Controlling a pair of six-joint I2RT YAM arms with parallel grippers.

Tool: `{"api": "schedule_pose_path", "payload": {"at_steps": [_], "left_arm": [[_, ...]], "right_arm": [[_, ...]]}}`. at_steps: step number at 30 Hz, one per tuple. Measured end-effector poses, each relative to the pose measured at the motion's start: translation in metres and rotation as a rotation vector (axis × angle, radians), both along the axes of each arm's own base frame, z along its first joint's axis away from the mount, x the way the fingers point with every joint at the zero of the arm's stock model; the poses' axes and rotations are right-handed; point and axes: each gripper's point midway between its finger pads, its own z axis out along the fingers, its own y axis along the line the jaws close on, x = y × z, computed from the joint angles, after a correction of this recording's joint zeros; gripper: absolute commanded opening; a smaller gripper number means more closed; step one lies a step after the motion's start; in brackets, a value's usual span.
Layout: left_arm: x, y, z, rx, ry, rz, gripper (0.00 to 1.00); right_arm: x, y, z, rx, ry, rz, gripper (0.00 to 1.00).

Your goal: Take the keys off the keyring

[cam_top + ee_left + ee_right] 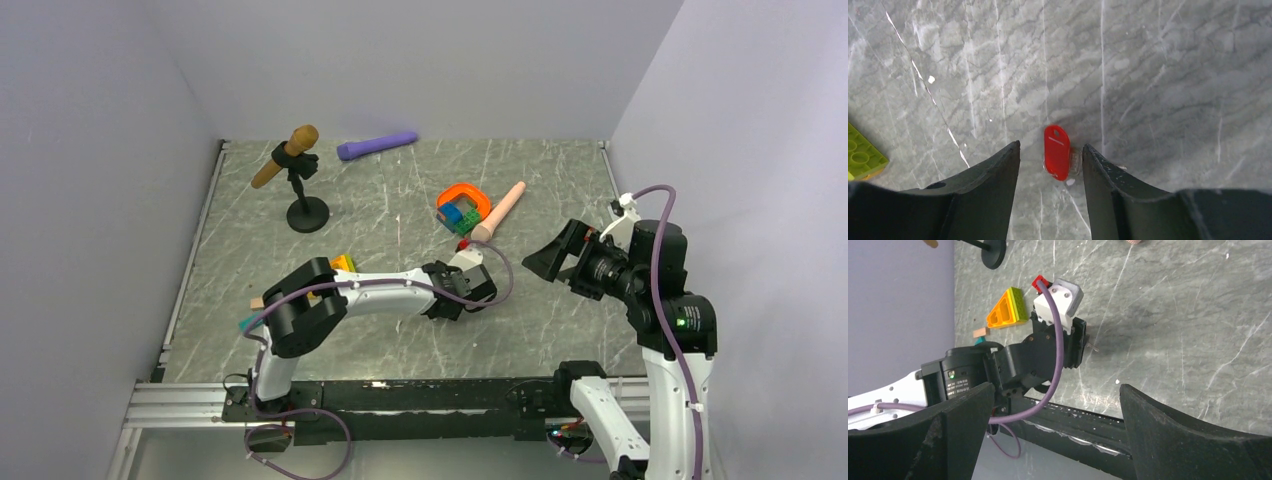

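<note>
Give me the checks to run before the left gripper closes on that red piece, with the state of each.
1. Red key lies between the fingers of the left gripper: ok, roughly centred.
2. Left gripper open wide enough: ok, a gap shows on both sides of the key.
3. Key resting on the table: ok, it looks flat.
4. Key free of any ring: cannot tell; a pale glint at its edge is too blurred.
5. Nothing else in the gap: not ok; a clear piece lies beside the key; the green brick lies well off to one side.
6. Right gripper out of the way: ok, open, empty, raised apart.
</note>
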Motion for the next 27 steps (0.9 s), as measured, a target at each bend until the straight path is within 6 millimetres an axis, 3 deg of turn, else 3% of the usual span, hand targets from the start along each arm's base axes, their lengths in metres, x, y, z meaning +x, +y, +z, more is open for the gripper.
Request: {"api": "schedule_pose_path", "payload": {"at_steps": [4,11,18,27], "left_arm": [[0.007,-0.001,-0.006,0.012,0.004,0.015,0.51],[0.013,0.001,-0.011,0.023,0.01,0.028,0.3],[0.016,0.004,-0.013,0.029,0.011,0.038,0.0],[0.015,0.008,-0.008,0.045,0.014,0.041,0.0]], "right_arm": [[0.002,0.0,-0.001,-0.01,0.008,0.009,1.0],[0.004,-0.001,-0.002,-0.018,0.01,0.015,1.0],[0.006,-0.001,-0.002,-0.02,0.016,0.017,1.0],[0.007,0.0,-0.003,-0.016,0.021,0.02,1.0]]}}
